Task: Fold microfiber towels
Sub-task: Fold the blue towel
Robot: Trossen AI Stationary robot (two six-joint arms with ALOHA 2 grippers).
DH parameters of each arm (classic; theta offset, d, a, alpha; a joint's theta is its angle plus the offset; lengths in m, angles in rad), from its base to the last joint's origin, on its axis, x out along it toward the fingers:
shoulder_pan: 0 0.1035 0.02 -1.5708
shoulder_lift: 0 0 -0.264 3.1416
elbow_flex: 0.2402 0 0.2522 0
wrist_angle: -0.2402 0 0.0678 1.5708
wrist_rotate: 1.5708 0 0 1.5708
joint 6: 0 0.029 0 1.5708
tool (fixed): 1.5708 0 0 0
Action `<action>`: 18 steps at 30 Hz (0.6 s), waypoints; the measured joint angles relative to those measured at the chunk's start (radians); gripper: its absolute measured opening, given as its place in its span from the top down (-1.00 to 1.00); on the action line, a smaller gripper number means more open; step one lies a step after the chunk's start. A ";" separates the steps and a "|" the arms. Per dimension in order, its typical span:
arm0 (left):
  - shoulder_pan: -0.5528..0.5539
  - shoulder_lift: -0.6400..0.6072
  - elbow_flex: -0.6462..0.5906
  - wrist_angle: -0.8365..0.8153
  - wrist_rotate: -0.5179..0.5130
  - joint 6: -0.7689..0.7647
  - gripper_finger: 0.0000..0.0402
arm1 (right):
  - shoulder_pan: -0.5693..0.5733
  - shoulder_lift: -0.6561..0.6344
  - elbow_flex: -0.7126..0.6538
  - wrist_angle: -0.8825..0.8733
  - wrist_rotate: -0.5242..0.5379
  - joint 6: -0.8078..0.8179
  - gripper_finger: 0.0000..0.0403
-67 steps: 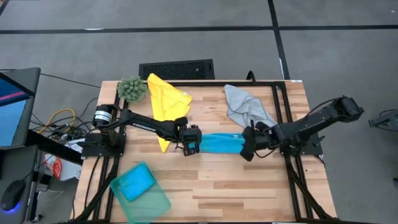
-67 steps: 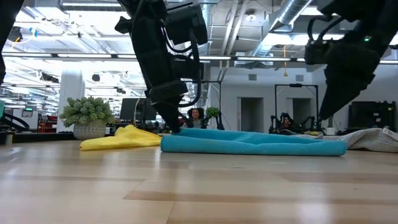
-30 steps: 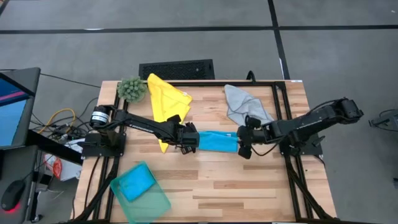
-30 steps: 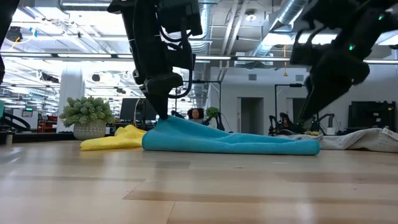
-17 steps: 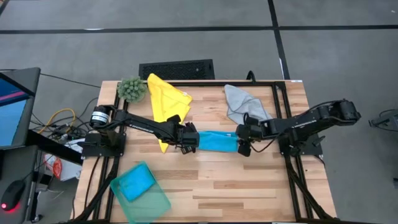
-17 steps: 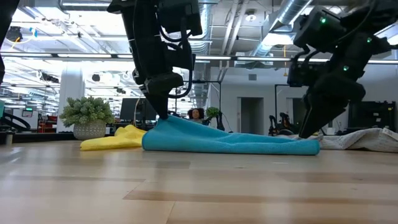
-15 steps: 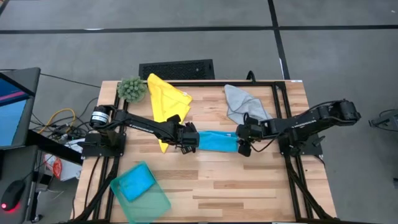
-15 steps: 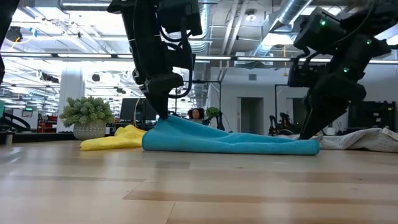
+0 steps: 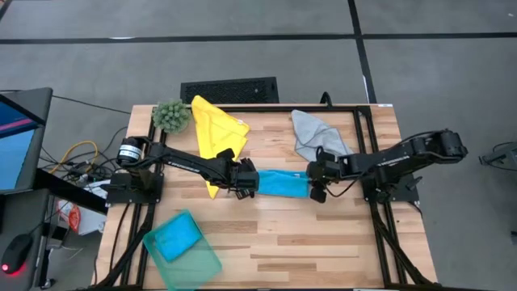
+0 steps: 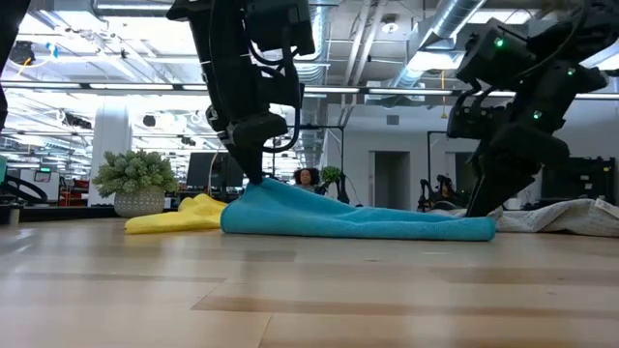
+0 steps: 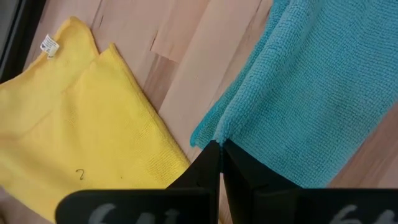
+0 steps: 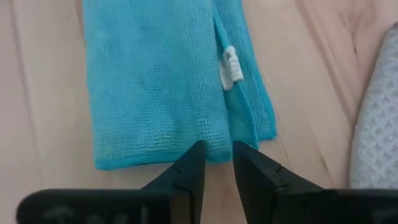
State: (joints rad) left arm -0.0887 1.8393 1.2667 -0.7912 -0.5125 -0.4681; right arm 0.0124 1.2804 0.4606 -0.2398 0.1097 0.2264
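Note:
A bright blue towel (image 9: 281,183) lies folded into a strip at mid table, between my two grippers. My left gripper (image 9: 250,183) is shut on its left end. My right gripper (image 12: 216,163) is down at the towel's right end (image 10: 479,225). Its fingers stand slightly apart, one on each side of a ridge in that end edge, beside a white tag (image 12: 229,66). A yellow towel (image 9: 215,129) lies spread at the far left, just behind my left gripper. A grey towel (image 9: 318,137) lies crumpled at the far right. My left gripper pinches the blue towel's left end at a folded edge (image 11: 216,135) between its two fingers, slanting down from the table's left. That end (image 10: 256,191) is raised off the wood, and the rest of the strip slopes down and lies on the table. My right gripper: I cannot tell whether its fingers (image 12: 189,163) touch the towel's end edge (image 12: 214,149) between them.
A fuzzy green plant ball (image 9: 170,115) sits at the far left corner. A see-through teal bin (image 9: 182,249) with something blue in it stands at the near left. Bare wood lies along the near side (image 9: 307,242). A black frame (image 9: 365,121) edges the table.
My right gripper has come down and a little toward the table's left, onto the blue towel's right end. The towel has shifted a little to the left, its left end now raised in my left gripper.

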 joint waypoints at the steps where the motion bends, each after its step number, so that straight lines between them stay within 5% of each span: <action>1: 0.000 0.000 0.000 0.001 0.000 0.000 1.00 | -0.004 0.006 0.000 -0.001 -0.001 0.000 0.50; 10: 0.000 0.000 0.000 0.004 0.000 -0.008 1.00 | -0.008 0.098 0.008 0.063 -0.059 -0.025 0.52; 18: 0.000 0.000 0.000 0.001 0.007 -0.008 1.00 | -0.007 0.020 0.045 0.017 -0.063 -0.025 0.94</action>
State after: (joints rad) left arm -0.0887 1.8391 1.2663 -0.7905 -0.5054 -0.4763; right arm 0.0059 1.3008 0.5056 -0.2230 0.0467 0.2012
